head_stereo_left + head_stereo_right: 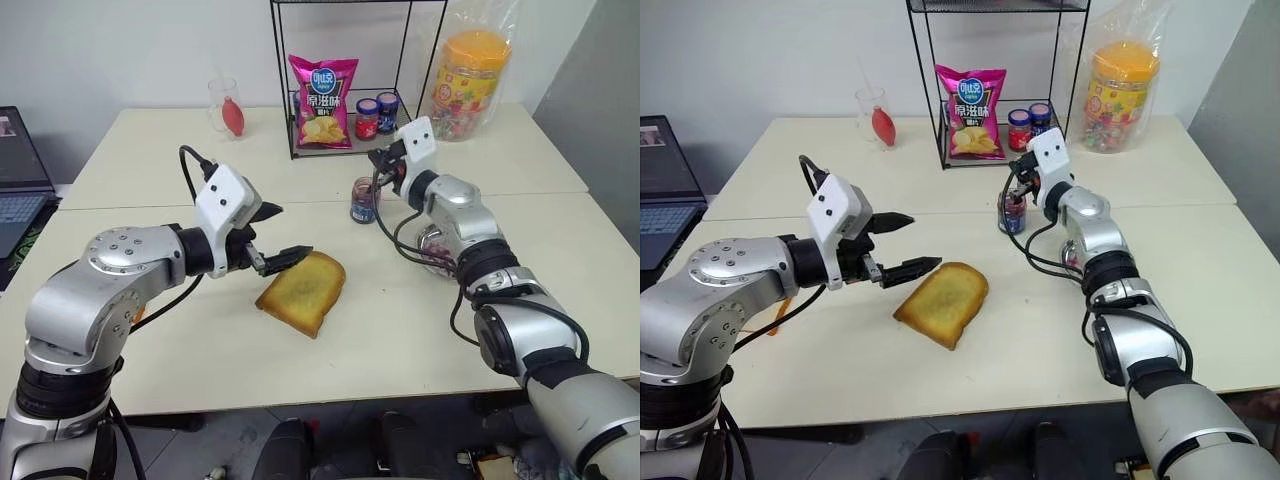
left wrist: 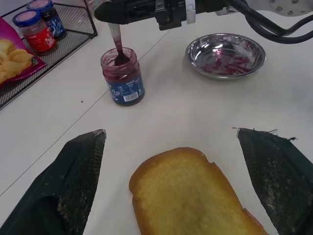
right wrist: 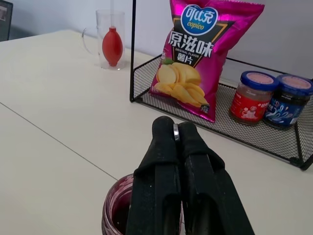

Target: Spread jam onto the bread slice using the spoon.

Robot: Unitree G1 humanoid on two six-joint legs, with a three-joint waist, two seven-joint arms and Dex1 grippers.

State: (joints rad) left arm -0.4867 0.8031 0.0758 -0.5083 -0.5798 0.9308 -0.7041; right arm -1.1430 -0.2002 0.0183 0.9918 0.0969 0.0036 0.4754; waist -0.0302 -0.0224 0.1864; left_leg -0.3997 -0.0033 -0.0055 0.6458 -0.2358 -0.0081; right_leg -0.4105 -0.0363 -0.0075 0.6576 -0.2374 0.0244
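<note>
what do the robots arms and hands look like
Both arms are silver-grey metal segments with black joints and looping black cables. Each wrist carries a white box-shaped housing. The left hand and right hand each have two black tapered fingers with textured inner faces.

Bare table [image 1: 400, 310] round bread slice [image 1: 302, 291].

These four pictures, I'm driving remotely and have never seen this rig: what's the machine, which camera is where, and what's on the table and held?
It is a humanoid robot with two arms, each ending in two black fingers. Two pictures come from its head, looking down over the table; the other two come from each wrist.

The right gripper is shut on the spoon, whose bowl dips into the open jam jar. The left gripper is open, its fingers either side of the bread slice, which lies bare. Also there: a jam-smeared metal dish, a wire rack with a chips bag and two lidded jars.
</note>
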